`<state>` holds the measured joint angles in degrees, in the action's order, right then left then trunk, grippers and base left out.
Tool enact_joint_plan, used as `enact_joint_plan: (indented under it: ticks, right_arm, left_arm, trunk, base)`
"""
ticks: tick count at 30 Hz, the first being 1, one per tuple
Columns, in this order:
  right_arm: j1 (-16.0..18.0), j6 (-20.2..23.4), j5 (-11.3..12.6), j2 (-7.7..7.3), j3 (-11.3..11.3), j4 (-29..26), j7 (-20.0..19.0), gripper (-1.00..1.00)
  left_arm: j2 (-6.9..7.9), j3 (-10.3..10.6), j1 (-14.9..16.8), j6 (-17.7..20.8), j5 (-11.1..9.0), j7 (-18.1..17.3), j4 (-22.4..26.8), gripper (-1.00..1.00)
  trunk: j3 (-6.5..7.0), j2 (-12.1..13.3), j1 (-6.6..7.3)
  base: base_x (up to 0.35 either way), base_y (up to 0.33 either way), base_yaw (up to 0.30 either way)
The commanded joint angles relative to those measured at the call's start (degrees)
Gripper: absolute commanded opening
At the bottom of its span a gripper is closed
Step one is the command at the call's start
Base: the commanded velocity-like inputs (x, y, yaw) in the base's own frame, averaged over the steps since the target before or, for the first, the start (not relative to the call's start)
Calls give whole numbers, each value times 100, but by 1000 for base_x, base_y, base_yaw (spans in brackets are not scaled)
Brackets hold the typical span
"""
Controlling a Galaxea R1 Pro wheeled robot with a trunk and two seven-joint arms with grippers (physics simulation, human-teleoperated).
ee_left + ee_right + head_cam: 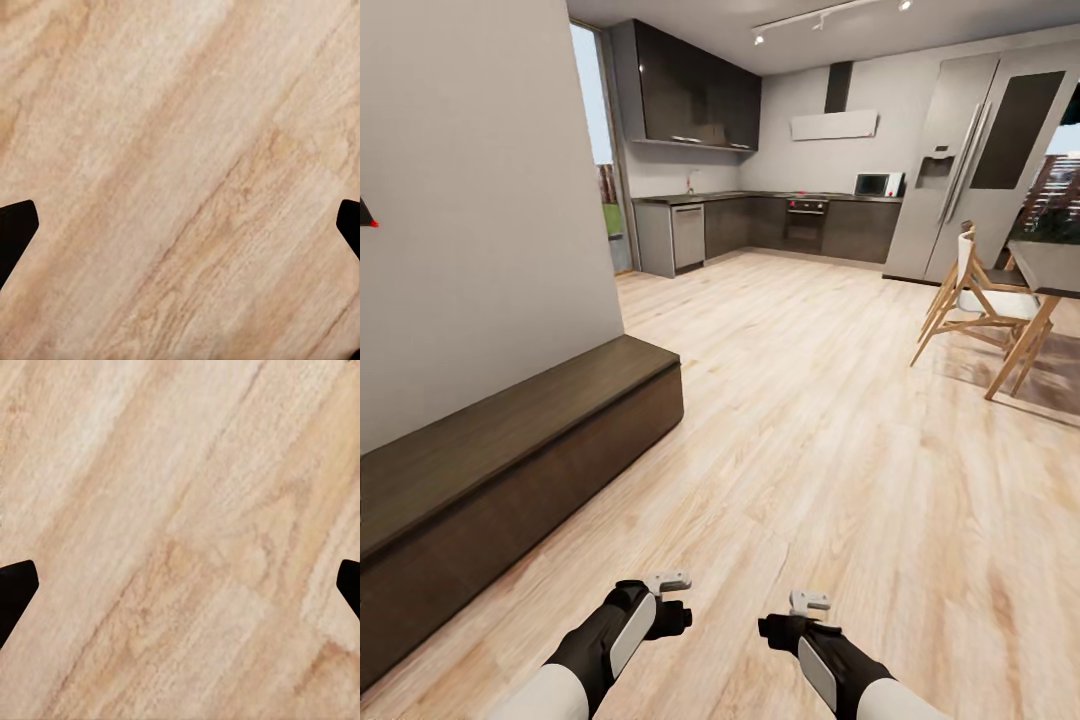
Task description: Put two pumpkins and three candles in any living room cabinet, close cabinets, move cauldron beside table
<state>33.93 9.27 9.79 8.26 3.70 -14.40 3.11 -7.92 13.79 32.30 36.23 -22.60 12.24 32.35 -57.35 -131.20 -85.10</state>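
Two black tools are seen low in the head view, held out over a pale wood-plank floor (830, 440). The left tool (678, 600) and the right tool (800, 612) are empty. In each wrist view, dark fingertips (15, 229) are seen at opposite edges with bare planks between them, so both tools are judged to be spread wide; the same is shown by the right tool's fingertips (15, 589).

The long, low dark-brown wooden cabinet (510, 470) is seen ahead and to the left of the left tool, set against a light grey wall (470, 200). Its fronts appear flush and closed, though the seam between them cannot be made out. Ahead and to the right of the right tool, a dark-topped dining table with wooden legs (1050, 275) and pale wooden chairs (970, 295) are seen; this is not the table meant by the task. A grey kitchen (780, 220) lies well ahead.

The robot is judged to be travelling, with nothing yet carried. Several risks are foreseen. The cabinet's corner could be clipped by the base or left arm if a turn is made tightly beside it. The dining table could be mistaken for the low coffee table. Handle-less fronts may also be hard to open, since a fingertip must be caught on an edge.
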Motion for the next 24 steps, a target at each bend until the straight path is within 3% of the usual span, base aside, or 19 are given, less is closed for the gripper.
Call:
enact_joint_plan:
  ticks: [1,24]
  right_arm:
    - [0,35,55,-1,49,-19,41,100]
    - [0,39,-4,0,78,-19,67,100]
  left_arm:
    - [4,28,2,16,-60,51,8,100]
    - [2,30,3,16,-60,51,8,100]
  trunk:
    - [-5,-2,1]
    - [-5,-2,1]
  base:
    - [0,0,139]
    - [0,0,280]
